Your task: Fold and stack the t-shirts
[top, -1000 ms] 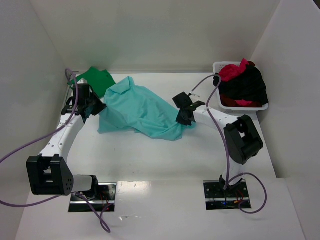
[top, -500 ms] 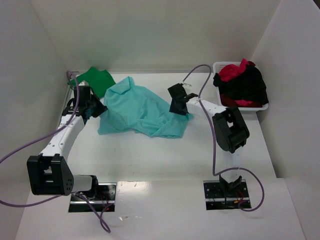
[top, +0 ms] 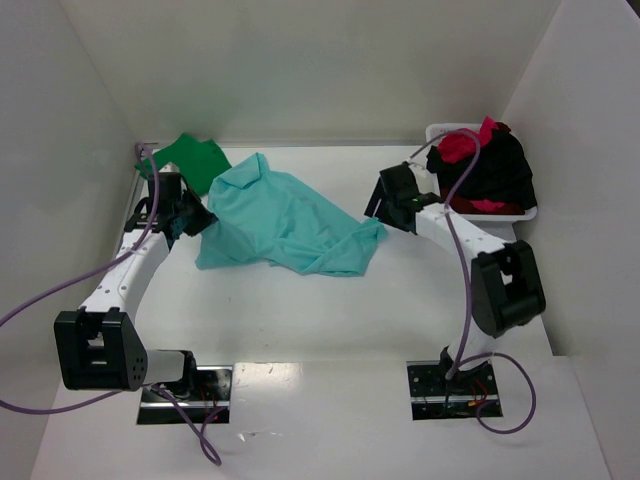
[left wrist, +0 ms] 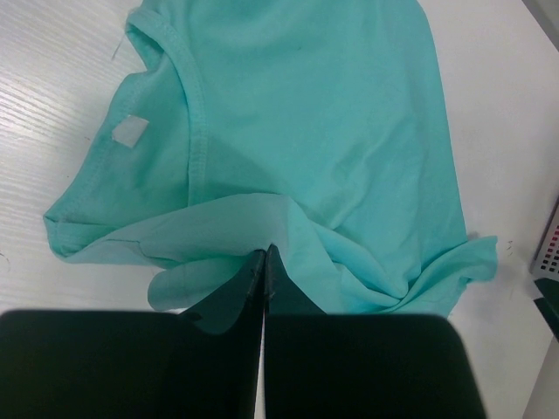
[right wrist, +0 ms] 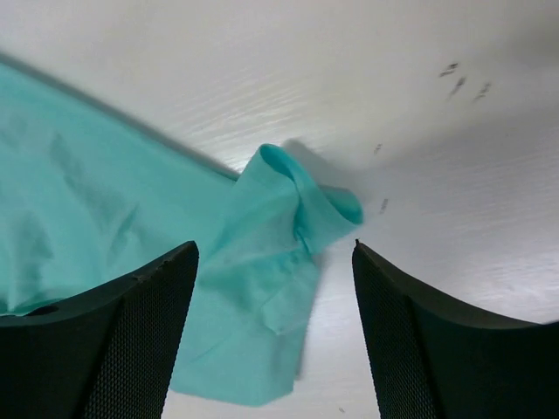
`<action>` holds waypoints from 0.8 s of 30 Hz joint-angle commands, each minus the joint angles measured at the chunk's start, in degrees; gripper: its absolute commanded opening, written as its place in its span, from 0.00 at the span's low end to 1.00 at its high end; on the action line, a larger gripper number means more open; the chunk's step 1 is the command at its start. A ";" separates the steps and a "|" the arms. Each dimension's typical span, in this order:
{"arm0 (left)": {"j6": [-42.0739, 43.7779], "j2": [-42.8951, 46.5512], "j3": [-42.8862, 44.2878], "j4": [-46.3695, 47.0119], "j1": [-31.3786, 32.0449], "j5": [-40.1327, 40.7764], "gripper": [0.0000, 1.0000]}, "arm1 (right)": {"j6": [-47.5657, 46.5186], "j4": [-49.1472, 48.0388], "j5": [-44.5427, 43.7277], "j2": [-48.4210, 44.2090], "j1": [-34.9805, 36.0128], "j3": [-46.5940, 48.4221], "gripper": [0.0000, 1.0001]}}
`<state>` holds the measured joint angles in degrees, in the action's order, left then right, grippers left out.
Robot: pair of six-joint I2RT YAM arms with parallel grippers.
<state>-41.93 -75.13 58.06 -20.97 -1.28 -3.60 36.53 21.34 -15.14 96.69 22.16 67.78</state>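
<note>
A light teal t-shirt (top: 285,220) is spread, rumpled, across the middle of the desk (top: 330,310), neckline towards the left, with one fold pinched by the left pincer (left wrist: 265,253). A dark green t-shirt (top: 195,158) is bunched at the far left corner. A red t-shirt (top: 462,145) and a black t-shirt (top: 500,170) are heaped in the white basket (top: 440,132).

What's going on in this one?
The left arm's fingers are shut on an edge of the crumpled light teal cotton t-shirt. The right arm's fingers are open, hovering over that shirt's right-hand corner without gripping it. A dark green t-shirt lies at the back left, and red and black shirts sit in the white plastic basket. The teal shirt is not yet folded.
</note>
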 commanded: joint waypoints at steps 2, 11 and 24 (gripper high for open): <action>1.41 -0.28 0.47 1.02 -0.30 -2.21 0.00 | -2.28 -5.73 6.60 -5.03 -2.12 -5.82 0.76; 2.47 -0.24 1.00 -0.21 -0.30 -2.21 0.00 | -5.15 -11.23 17.25 0.39 -2.12 -7.49 0.49; 2.47 -0.25 1.00 -0.21 -0.30 -2.21 0.00 | -5.15 -10.21 16.64 5.76 -2.12 -8.63 0.64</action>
<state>-40.51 -75.13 58.06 -21.60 -1.28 -4.86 31.86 12.93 1.69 100.82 19.84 59.93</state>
